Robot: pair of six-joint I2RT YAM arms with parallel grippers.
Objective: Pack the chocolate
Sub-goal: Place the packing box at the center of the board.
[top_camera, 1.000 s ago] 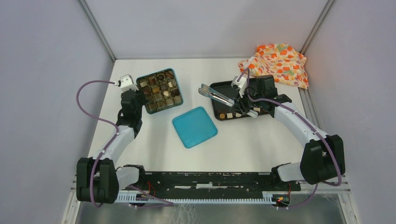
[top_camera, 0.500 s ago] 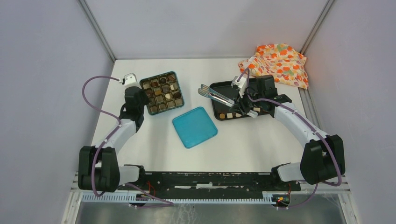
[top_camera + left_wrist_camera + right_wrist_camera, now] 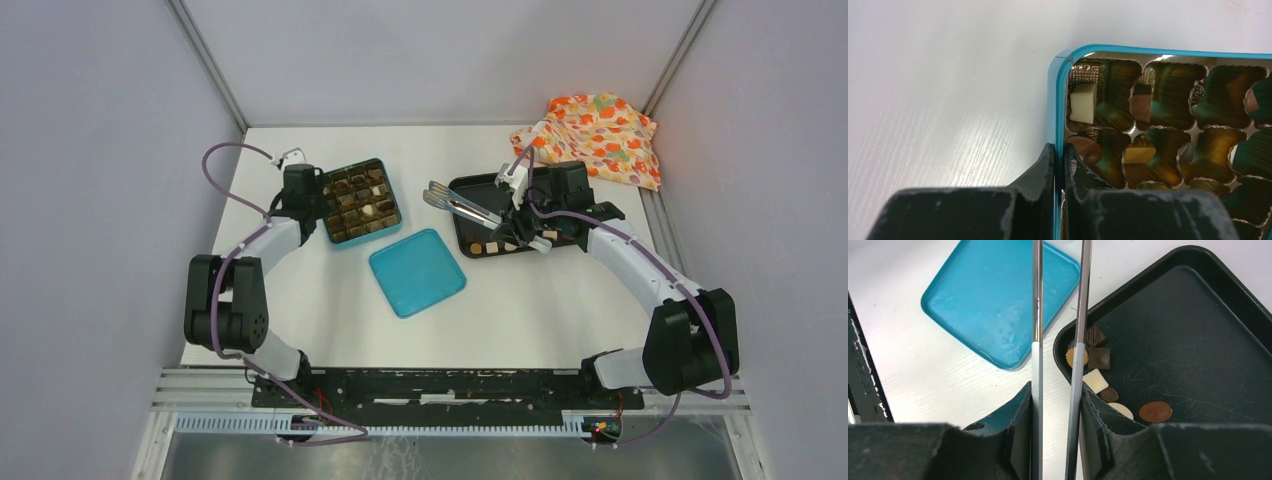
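Note:
A teal box point(image 3: 393, 195) holds chocolate point(image 3: 360, 200) in gold compartments. My left gripper point(image 3: 312, 200) is shut on the box's left wall point(image 3: 1058, 100), one finger outside and one inside, beside a brown piece. A cream piece point(image 3: 1083, 102) sits in the corner cell. My right gripper point(image 3: 525, 215) is shut on metal tongs point(image 3: 462, 207), whose two arms point(image 3: 1058, 315) stay slightly apart. The tongs reach over the black tray point(image 3: 495, 188). Loose chocolate point(image 3: 1097, 358) lies in the tray's near corner point(image 3: 495, 246).
The teal lid point(image 3: 417, 271) lies flat between the box and the tray, and also shows in the right wrist view point(image 3: 993, 305). An orange flowery cloth point(image 3: 595, 135) lies at the back right. Grey walls enclose the table on three sides.
My left arm has come down, and the box it holds has shifted right and turned squarer to the table. The right arm and tongs have not moved.

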